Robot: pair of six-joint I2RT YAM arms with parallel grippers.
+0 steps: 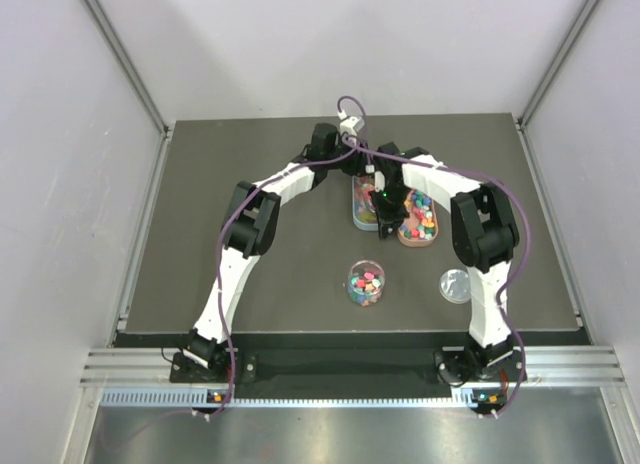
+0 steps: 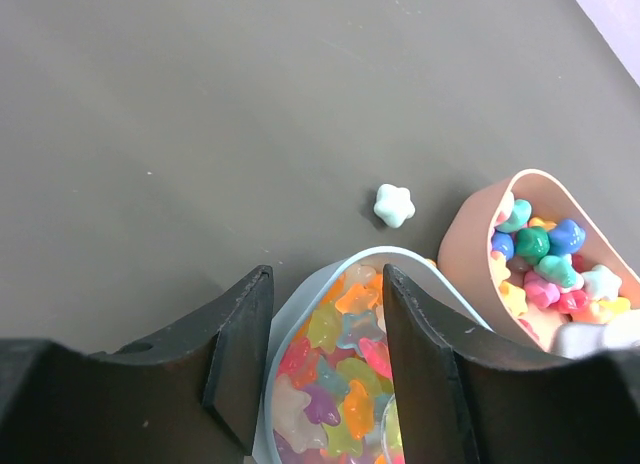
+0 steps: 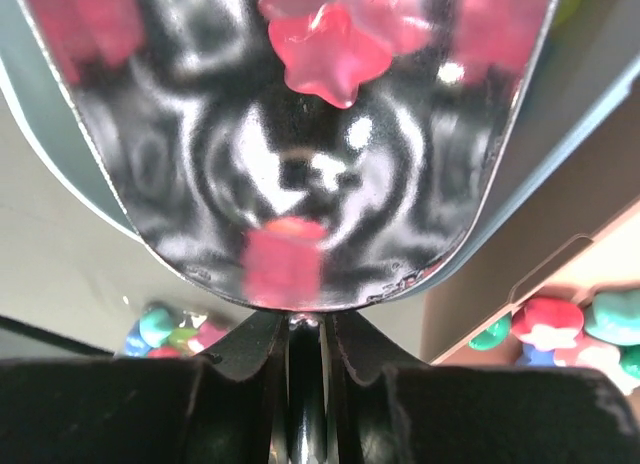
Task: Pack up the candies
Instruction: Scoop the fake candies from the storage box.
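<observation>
Pink star candies (image 3: 322, 46) in clear scoop (image 3: 300, 184), right claw (image 3: 303, 329) clamping it; left claw (image 2: 327, 284) grip unclear.

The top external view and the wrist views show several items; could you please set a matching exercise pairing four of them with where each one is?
Things:
1. clear cup
2. lid
3. mint star candy
4. scoop

Places:
A. pinched in the right gripper
B. flat on the table, right of the cup
C. loose on the table near the peach tray
D. upright, holding mixed candies

Pairs: 1-D, 2-B, 3-C, 4-A
</observation>
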